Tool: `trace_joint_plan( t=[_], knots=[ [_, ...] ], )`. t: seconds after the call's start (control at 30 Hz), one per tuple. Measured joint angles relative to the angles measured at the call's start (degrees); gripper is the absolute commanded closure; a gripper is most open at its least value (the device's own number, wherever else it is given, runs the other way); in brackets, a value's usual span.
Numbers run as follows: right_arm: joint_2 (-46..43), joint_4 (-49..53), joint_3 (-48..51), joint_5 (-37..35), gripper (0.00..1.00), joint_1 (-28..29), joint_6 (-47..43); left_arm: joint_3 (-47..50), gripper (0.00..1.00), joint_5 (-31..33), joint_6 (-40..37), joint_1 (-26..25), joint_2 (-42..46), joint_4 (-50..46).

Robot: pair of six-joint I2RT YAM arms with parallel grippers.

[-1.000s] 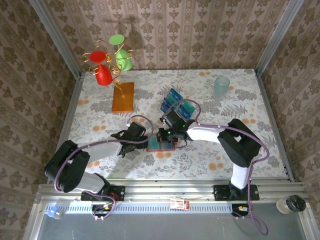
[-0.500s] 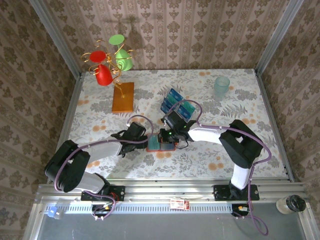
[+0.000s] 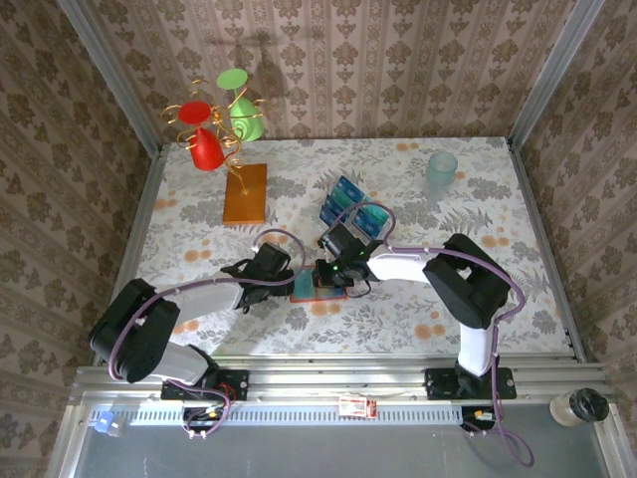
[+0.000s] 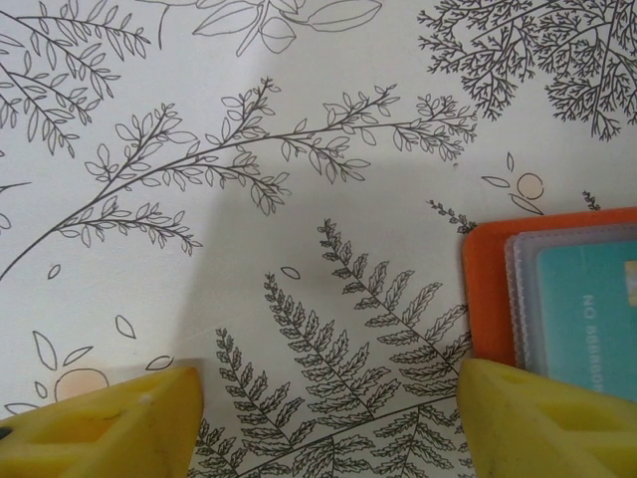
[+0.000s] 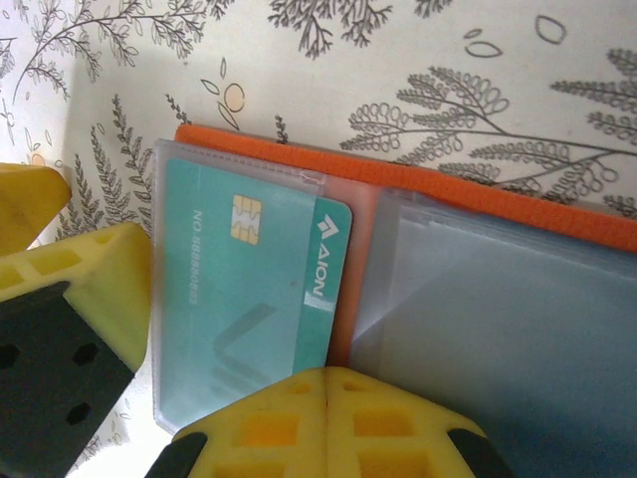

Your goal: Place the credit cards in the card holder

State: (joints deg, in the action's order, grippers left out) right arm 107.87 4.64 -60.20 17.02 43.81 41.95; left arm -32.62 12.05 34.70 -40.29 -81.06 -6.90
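The holder (image 5: 478, 194) is lying open and flat on the table (image 3: 418, 319), near its middle, with both grippers meeting over it. A teal card (image 5: 249, 289) is sitting inside the clear sleeve (image 5: 174, 179) on one half of the holder, chip side up, with one end sticking out past the sleeve's edge toward the fold. The sleeves on the other half are looking empty. The right gripper (image 5: 326, 388) is hovering over the near end of that card with its fingers pressed together and nothing showing between them; whether they are touching the card cannot be told. The left gripper (image 4: 323, 428) is standing open with bare table between its fingers, and its right fingertip (image 4: 547, 418) is sitting just beside the holder's orange edge (image 4: 486, 289), gripping nothing. In the top view the holder (image 3: 323, 292) is lying between the two wrists, and the blue cards (image 3: 348, 204) are standing in tiers in a clear rack behind it, apart from it. A pale cup (image 3: 442, 171) is standing far back on the right, and an orange-brown board (image 3: 246, 193) is lying back on the left.
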Motion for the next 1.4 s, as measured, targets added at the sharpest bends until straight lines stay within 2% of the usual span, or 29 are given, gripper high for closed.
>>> trace_joint_plan(
  t=[0.3, 0.67, 1.2, 1.4],
  knots=[
    [0.2, 0.3, -0.4, 0.0, 1.0, 0.0, 0.0, 0.0, 0.3, 0.3, 0.0, 0.3, 0.4, -0.4],
    [-0.4, -0.7, 0.5, 0.0, 1.0, 0.0, 1.1, -1.2, 0.29, 0.6, 0.0, 2.9, 7.4, -3.6],
    [-6.8, -1.1, 2.7, -0.6, 0.97, 0.3, 1.8, -4.7, 0.29, -1.5, 0.0, 2.8, 7.4, -4.5],
    [-9.3, 0.2, 3.3, -1.7, 0.96, -1.8, 0.5, -6.6, 0.29, -2.0, 0.6, 0.2, 7.4, -4.5]
  ],
)
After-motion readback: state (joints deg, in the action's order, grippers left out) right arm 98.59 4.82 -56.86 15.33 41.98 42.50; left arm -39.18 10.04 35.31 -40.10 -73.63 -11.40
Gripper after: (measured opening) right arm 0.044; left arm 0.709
